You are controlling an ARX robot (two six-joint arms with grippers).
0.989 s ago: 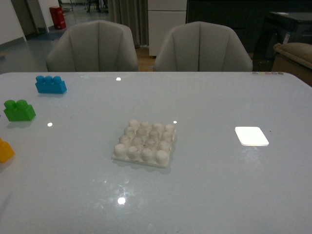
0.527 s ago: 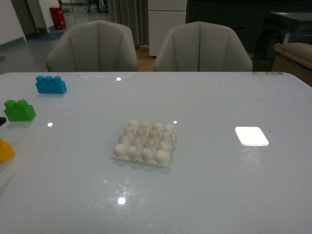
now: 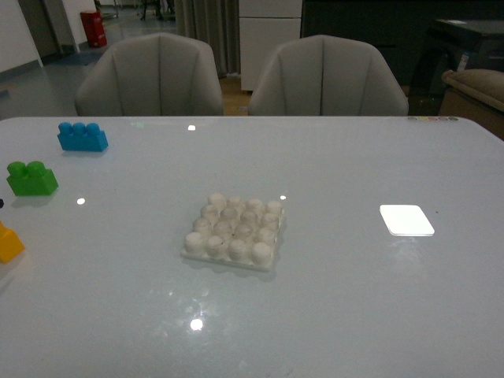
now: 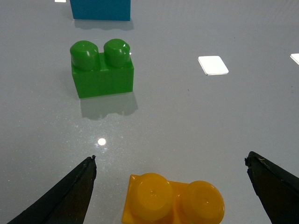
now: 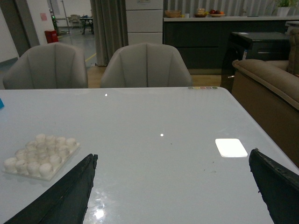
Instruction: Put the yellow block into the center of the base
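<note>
Pre-grasp step: left gripper (image 4: 169, 161), jaws wide and empty, frames the small orange-yellow two-stud plastic brick (image 4: 173, 201), which sits well left of the white square studded plastic base (image 3: 233, 231); next move likely needs lowering, closing, then carrying to the centre studs.

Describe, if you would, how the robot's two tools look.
The left tool shows two matte black fingers, flat-sided and tapering to narrow tips. The right tool looks the same, with black, wedge-shaped fingers. No cables or markings show on them.
</note>
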